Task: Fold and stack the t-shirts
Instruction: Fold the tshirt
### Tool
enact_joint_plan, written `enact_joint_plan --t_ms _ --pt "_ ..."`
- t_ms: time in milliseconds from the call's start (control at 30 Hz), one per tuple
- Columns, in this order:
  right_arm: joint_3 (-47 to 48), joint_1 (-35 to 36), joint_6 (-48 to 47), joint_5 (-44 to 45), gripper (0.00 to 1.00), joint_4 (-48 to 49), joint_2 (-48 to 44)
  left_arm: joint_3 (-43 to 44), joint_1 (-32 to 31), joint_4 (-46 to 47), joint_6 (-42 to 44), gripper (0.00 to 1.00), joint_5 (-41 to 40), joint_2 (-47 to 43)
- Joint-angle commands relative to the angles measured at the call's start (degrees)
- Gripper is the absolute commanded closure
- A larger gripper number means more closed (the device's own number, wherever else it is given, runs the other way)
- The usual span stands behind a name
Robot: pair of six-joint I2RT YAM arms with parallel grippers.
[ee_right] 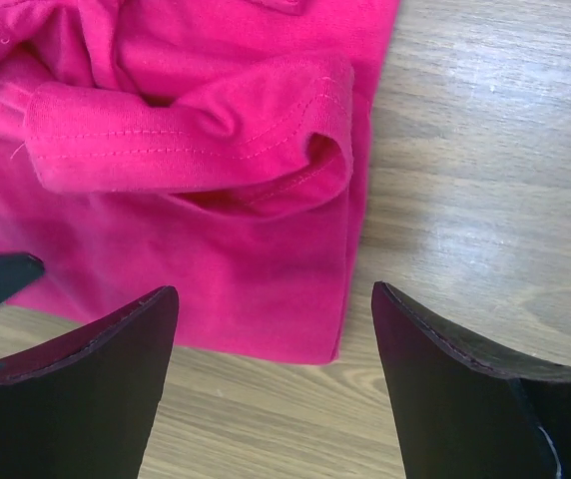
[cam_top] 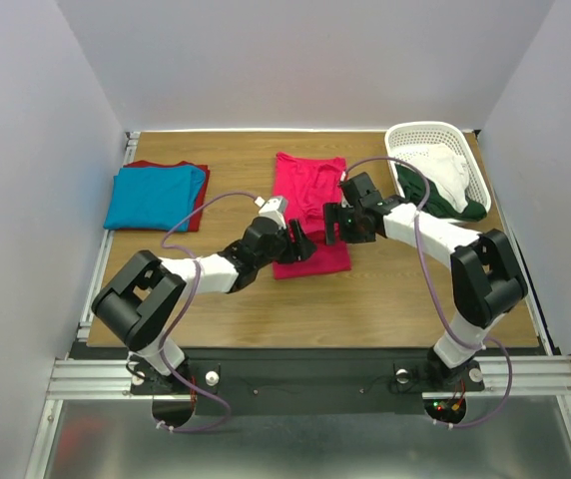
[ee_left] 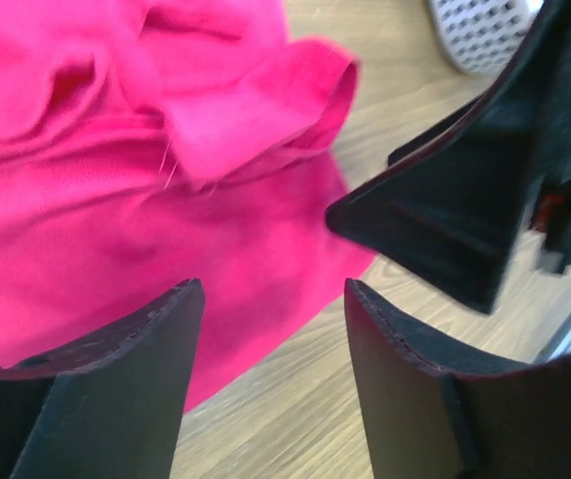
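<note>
Pink t-shirt (cam_top: 310, 195) mid-table; turquoise (cam_top: 151, 197) atop red (cam_top: 197, 218).

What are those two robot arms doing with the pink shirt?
They're folding shirts. The left pincer and right pincer are both open over the near end of the pink shirt, which lies partly folded mid-table; neither holds it. A folded blue shirt sits on a red shirt at the left. A basket at the right holds more clothes.

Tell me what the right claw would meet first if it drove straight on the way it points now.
Most likely the pink t-shirt: the open right claw aims down at its near corner, below the rolled sleeve. Bare table lies just beside, so a slight offset would meet wood instead.
</note>
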Motion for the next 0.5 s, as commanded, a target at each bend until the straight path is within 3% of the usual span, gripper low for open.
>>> enact_joint_plan --t_ms 0,200,467 --pt "0.8 0.4 0.7 -1.1 0.16 3.3 0.1 -1.5 -1.5 8.2 0.3 0.35 -1.2 1.0" --pt "1.5 0.5 0.8 -3.8 0.16 4.0 0.9 -3.4 -1.9 10.1 0.1 0.44 -4.2 4.3" --pt "4.2 2.8 1.6 -5.4 0.16 5.0 5.2 -3.6 -1.9 9.9 -0.6 0.46 -6.3 10.1"
